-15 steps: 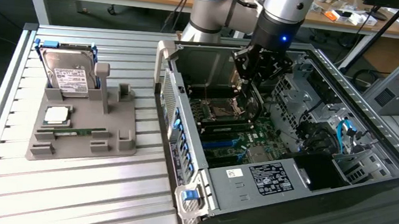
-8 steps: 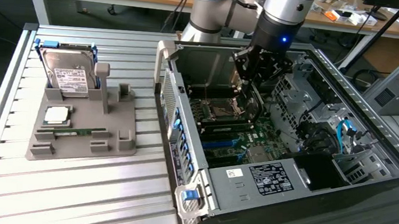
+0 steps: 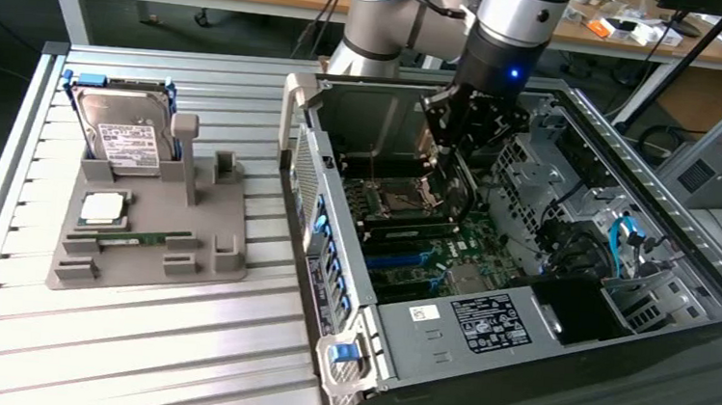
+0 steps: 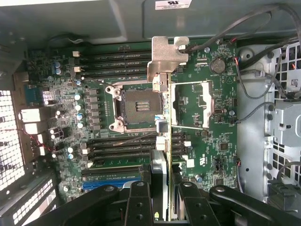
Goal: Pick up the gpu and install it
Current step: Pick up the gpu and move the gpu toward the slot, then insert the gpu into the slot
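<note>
- My claw (image 4: 162, 190) is pinching the gpu (image 4: 160, 162), one finger (image 4: 140, 200) on each flat side of the card.
- The gpu stands on edge in my grip. Its silver bracket (image 4: 167, 54) is at the end away from me.
- I hang inside the open case (image 3: 337, 172), above the board (image 4: 207, 108), with the card raised off it and not seated in any slot.
- From my wrist, the card's edge crosses just beside the bare socket (image 4: 136, 106) and over the dark slots (image 4: 117, 153) near it.
- In the exterior view my claw (image 3: 473, 124) is deep in the far part of the case.
- Out on the table (image 3: 130, 349), to the exterior view's left of the case, sits a grey holder (image 3: 209, 249).
- The holder has a drive (image 3: 128, 131) standing upright at its far end, a chip (image 3: 102, 206) lying flat and a thin green stick (image 3: 139, 239) below that.
</note>
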{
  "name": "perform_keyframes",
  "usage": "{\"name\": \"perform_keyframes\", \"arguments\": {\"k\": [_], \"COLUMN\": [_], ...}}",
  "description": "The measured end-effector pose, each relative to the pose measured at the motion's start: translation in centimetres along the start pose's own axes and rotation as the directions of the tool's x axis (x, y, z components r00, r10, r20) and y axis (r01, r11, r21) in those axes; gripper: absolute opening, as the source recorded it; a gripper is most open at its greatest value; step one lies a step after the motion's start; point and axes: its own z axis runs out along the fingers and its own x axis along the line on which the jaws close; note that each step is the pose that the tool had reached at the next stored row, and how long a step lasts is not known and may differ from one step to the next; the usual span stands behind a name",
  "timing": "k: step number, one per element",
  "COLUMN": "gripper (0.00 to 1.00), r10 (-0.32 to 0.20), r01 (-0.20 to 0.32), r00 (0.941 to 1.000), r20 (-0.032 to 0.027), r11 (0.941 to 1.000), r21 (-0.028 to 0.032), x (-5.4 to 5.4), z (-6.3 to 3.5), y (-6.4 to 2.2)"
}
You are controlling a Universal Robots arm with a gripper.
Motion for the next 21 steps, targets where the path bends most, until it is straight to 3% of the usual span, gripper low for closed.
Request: {"name": "perform_keyframes", "arguments": {"k": [7,12,21], "gripper": [0.27,0.27,0.27], "r10": [0.0,0.0,0.0], "r01": [0.0,0.0,0.0], "r00": [1.0,1.0,1.0], "r20": [-0.0001,-0.001,-0.001], "r11": [1.0,0.9999,0.9999], "r21": [-0.0005,-0.0132,-0.0133], "x": [-0.14,-0.18,-0.18], "z": [0.2,0.22,0.22], "y": [0.0,-0.22,-0.24]}}
